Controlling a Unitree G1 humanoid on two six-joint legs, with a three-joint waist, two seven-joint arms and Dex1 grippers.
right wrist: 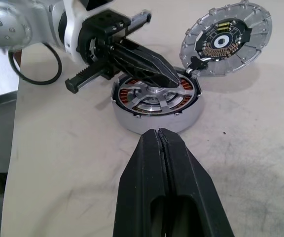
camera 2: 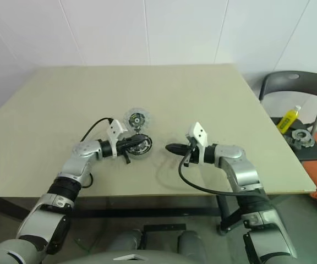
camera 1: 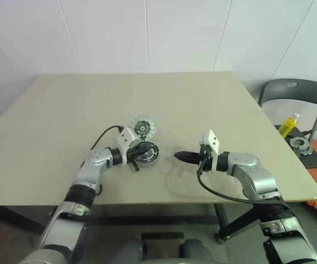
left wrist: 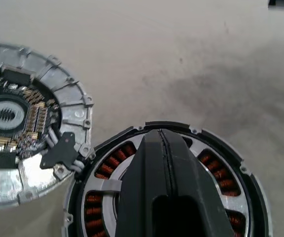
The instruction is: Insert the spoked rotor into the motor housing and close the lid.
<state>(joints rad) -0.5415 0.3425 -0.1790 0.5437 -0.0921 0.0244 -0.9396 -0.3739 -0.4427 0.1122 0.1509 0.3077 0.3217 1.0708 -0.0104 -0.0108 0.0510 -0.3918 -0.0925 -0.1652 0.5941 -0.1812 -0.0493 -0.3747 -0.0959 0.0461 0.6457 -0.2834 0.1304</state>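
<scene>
**Rotor seated, lid lying open just behind it**

My left gripper [right wrist: 174, 79] has its 2 fingers pressed together, pinching nothing, tips over the outer edge of the spoked rotor [right wrist: 154, 98], which already sits inside the motor housing [right wrist: 157, 118] with copper windings showing between its spokes. My right gripper [right wrist: 160, 136] is also clamped shut and empty, hovering just beside the housing's near rim, pointed at it across the table [camera 1: 202, 99].

The relation that matters now: the lid [right wrist: 226, 38] lies on the far side of the housing from my left fingertips, inner face up, its edge touching the housing rim at a dark tab. It's round, so there is no long axis to line up. My left arm is nearer to it, I'd judge.

Count: 1 rotor, 1 housing, 1 lid, 2 grippers.
</scene>
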